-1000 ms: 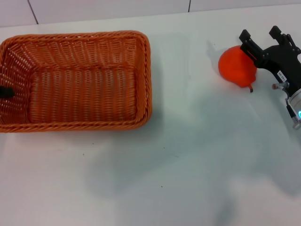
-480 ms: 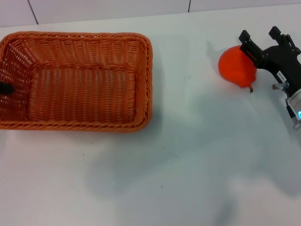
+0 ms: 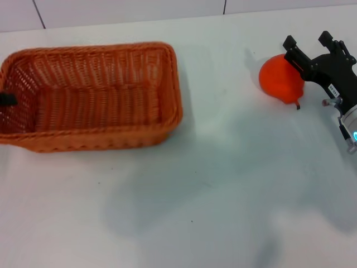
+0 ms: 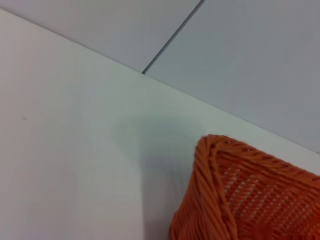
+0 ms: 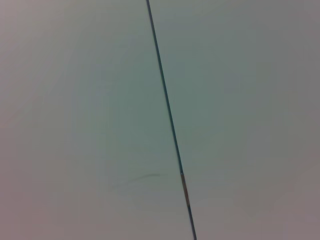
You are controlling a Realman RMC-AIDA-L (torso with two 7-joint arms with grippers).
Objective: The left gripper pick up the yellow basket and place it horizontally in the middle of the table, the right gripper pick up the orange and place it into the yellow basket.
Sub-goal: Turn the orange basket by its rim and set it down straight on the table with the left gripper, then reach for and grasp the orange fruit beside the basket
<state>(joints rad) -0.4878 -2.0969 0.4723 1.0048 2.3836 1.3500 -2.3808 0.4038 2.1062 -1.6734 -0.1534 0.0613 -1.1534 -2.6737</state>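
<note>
The basket (image 3: 95, 100), an orange-brown wicker rectangle, is at the table's left and tilted, with its near wall showing. The left gripper (image 3: 5, 99) shows only as a slim black tip at the basket's left rim and holds that rim. One basket corner shows in the left wrist view (image 4: 225, 195). The orange (image 3: 279, 79) lies at the far right of the table. The right gripper (image 3: 307, 41) is open just to the right of the orange, with one finger (image 3: 295, 54) over the fruit's right edge. The right wrist view shows none of these things.
The white table (image 3: 212, 184) stretches across the middle and front. A wall with panel seams (image 3: 225, 6) runs along the table's far edge. The right wrist view shows only a pale surface with a dark seam (image 5: 170, 120).
The basket has tilted and lifted, so its near wall now shows and its far rim sits lower in the picture. The right gripper and the orange have not moved.
</note>
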